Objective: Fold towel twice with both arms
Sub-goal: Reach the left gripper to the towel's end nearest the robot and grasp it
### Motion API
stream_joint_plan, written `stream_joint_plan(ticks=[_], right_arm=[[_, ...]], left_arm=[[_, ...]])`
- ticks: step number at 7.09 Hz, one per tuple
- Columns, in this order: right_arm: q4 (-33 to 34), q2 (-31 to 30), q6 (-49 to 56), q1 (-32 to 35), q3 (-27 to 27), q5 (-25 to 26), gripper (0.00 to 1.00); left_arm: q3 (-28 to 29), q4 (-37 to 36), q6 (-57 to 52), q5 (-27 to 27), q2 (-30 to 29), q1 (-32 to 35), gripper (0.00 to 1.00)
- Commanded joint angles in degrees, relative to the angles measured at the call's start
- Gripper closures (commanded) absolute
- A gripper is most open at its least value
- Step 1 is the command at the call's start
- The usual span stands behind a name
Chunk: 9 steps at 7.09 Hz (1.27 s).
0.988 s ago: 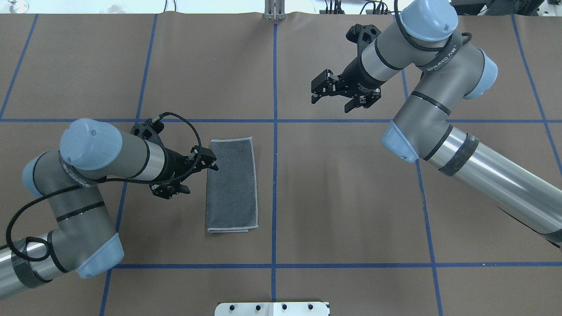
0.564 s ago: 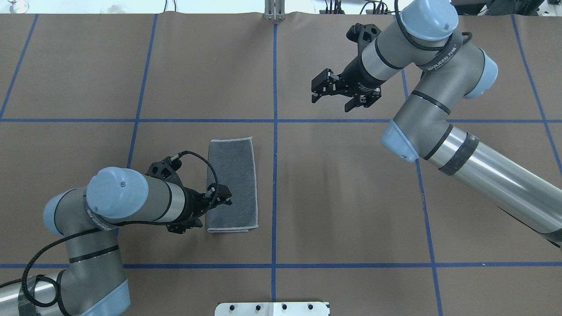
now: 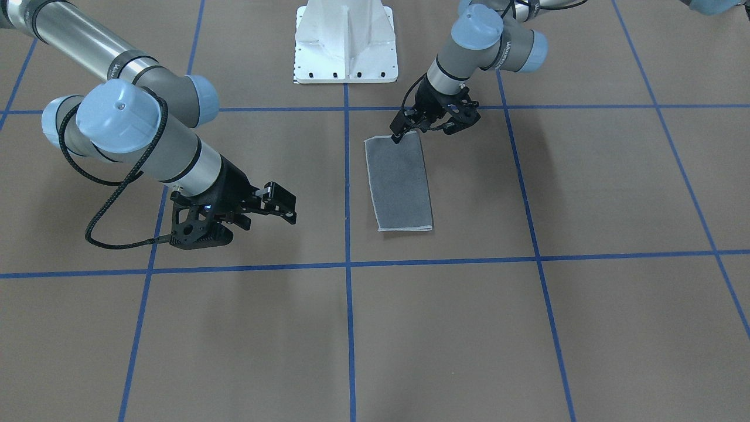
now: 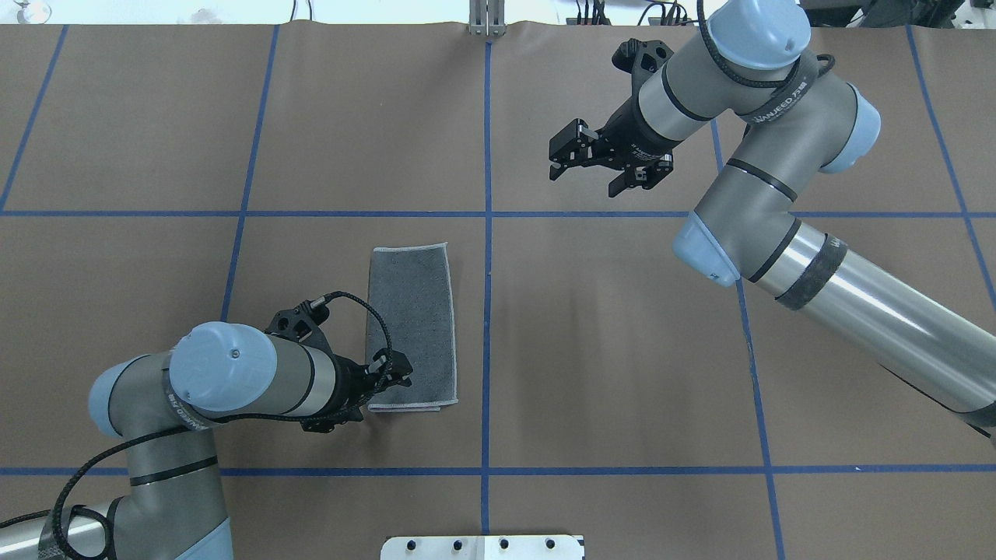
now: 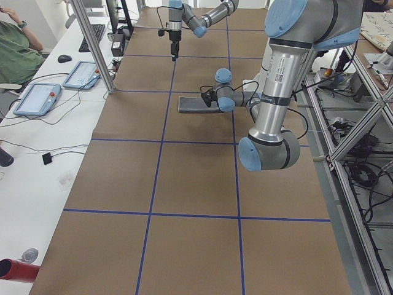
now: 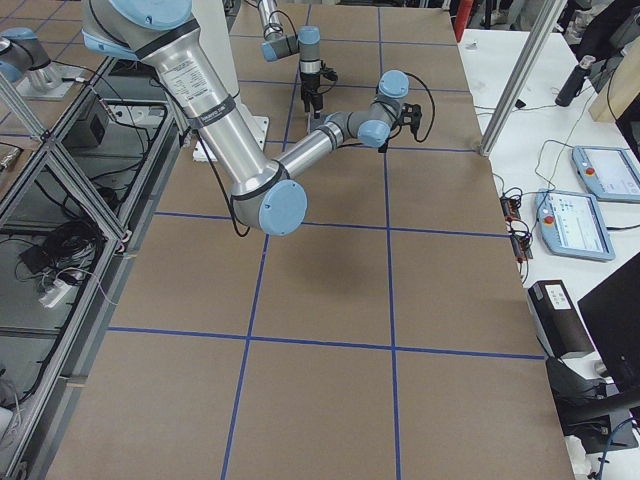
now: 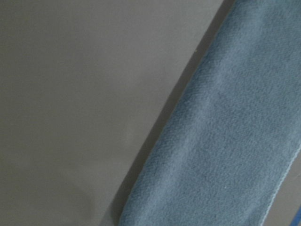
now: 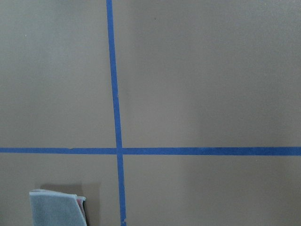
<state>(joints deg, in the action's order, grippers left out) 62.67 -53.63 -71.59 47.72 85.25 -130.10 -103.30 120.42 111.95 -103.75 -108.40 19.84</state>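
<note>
The towel (image 4: pixel 412 323) lies flat on the brown table as a narrow strip, dark grey face up with light edging. It also shows in the front view (image 3: pixel 399 181). My left gripper (image 4: pixel 375 393) is open and low at the strip's near left corner, one finger (image 4: pixel 398 365) over the cloth and the other off its edge. From the front, this gripper (image 3: pixel 426 130) stands at the corner nearest the base. The left wrist view shows the towel's edge (image 7: pixel 225 141) close up. My right gripper (image 4: pixel 583 179) hangs open and empty, well off to the far right. The right wrist view catches one towel corner (image 8: pixel 54 207).
Blue tape lines (image 4: pixel 486 233) divide the table into squares. The white pedestal base (image 4: pixel 482 547) sits at the near middle edge. Along the far side stands a white bench with tablets (image 5: pixel 37 98) and a seated person (image 5: pixel 15 49).
My left arm has swung along the towel's left edge from its middle to its near corner and dropped lower. The right gripper has barely shifted. The towel has not moved.
</note>
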Motion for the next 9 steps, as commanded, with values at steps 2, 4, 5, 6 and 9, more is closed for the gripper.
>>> stream_joint_plan(ticks=[2, 4, 5, 6, 9], right_arm=[[0.00, 0.02, -0.04, 0.00, -0.17, 0.02, 0.00], [0.00, -0.07, -0.04, 0.00, -0.26, 0.02, 0.00], [0.00, -0.07, 0.05, 0.00, -0.44, 0.10, 0.00], [0.00, -0.07, 0.05, 0.00, -0.44, 0.11, 0.00], [0.00, -0.07, 0.05, 0.00, -0.61, 0.19, 0.00]], left_arm=[[0.29, -0.01, 0.02, 0.04, 0.03, -0.06, 0.39], [0.03, -0.01, 0.80, -0.05, 0.03, -0.06, 0.64], [-0.23, -0.10, 3.25, -0.05, 0.03, -0.06, 0.82], [-1.10, -0.10, 5.62, -0.05, 0.03, 0.03, 0.95], [-3.22, -0.54, 10.39, -0.31, -1.02, 0.90, 1.00]])
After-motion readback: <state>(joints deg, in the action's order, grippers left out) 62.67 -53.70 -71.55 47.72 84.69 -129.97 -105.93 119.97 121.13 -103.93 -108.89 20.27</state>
